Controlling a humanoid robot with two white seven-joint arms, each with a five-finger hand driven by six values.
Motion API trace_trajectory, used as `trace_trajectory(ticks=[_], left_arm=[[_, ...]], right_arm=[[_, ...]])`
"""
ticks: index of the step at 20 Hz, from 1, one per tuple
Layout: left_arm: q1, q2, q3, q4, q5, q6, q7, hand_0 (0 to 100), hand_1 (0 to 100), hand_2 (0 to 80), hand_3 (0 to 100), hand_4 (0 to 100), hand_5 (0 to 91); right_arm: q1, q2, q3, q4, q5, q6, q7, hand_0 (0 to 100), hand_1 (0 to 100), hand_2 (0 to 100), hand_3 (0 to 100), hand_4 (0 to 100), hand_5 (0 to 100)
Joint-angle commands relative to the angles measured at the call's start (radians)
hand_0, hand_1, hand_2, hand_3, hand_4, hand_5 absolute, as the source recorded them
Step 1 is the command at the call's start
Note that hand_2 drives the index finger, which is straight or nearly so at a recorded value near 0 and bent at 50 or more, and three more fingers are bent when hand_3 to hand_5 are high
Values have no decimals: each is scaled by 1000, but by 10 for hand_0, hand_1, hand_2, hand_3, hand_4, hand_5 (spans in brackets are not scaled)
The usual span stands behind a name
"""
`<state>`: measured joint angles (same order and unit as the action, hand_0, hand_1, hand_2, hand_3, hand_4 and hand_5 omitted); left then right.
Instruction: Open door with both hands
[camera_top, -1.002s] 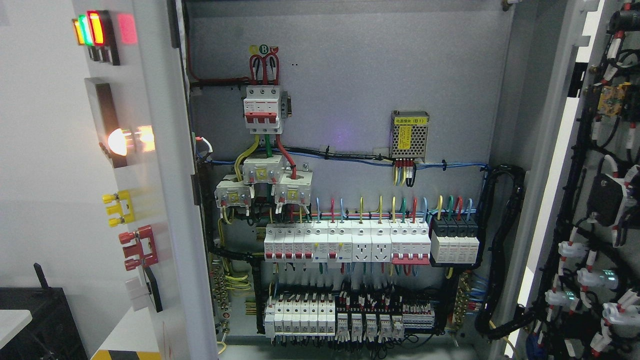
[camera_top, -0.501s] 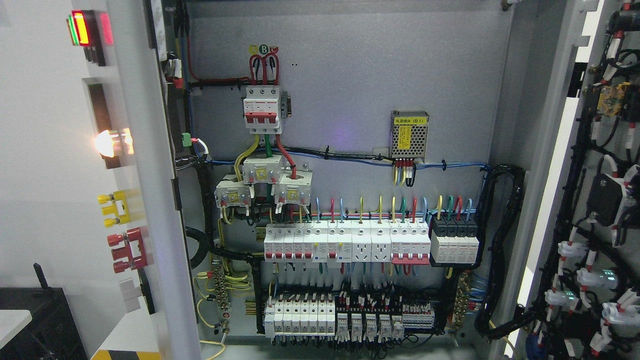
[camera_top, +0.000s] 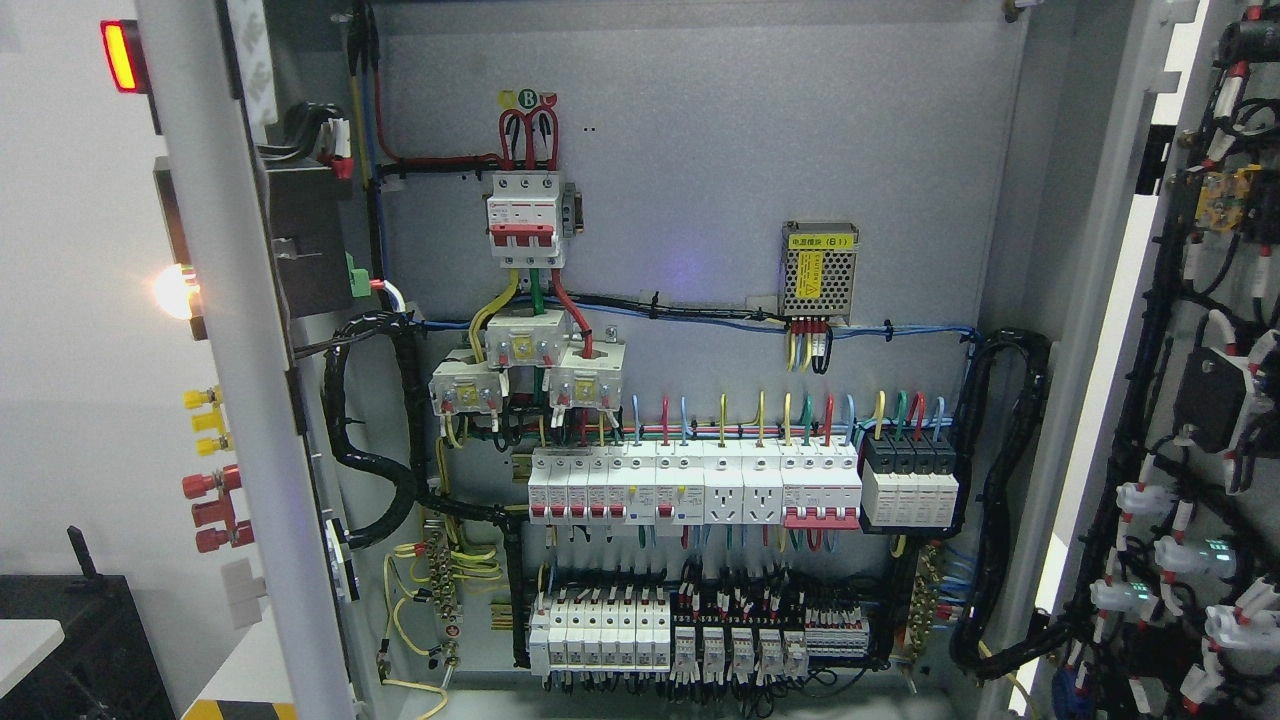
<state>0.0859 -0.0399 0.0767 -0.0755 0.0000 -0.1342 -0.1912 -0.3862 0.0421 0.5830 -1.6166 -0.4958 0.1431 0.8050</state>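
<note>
You see a grey metal cabinet's left door (camera_top: 215, 400) edge-on at frame left and its wired right door (camera_top: 1190, 400) swung wide at frame right, no robot hands showing.

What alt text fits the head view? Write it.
An open grey electrical cabinet shows rows of white circuit breakers and coloured wiring. The grey left door stands edge-on; the right door, lined with black cables, is swung wide. No robot hand shows.

right grey door (camera_top: 240, 420) wide open, left one partly open
</note>
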Motion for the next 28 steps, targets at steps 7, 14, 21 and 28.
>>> trace_trajectory(ticks=[7,14,21,28], left_arm=[[0,0,0,-1,20,1,-1,0,0,0,0,0,0],[0,0,0,0,21,1,-1,0,0,0,0,0,0],[0,0,0,0,20,1,-1,0,0,0,0,0,0],[0,0,-2,0,21,1,-1,0,0,0,0,0,0]], right_arm=[[-26,7,40,1,0,0,0,382,0,0,0,0,0],[-40,21,60,1,2,0,0,382,0,0,0,0,0],[-57,19,72,6,3,-4,0,382,0,0,0,0,0],[-59,5,-29,61,6,-14,-3,382,0,0,0,0,0]])
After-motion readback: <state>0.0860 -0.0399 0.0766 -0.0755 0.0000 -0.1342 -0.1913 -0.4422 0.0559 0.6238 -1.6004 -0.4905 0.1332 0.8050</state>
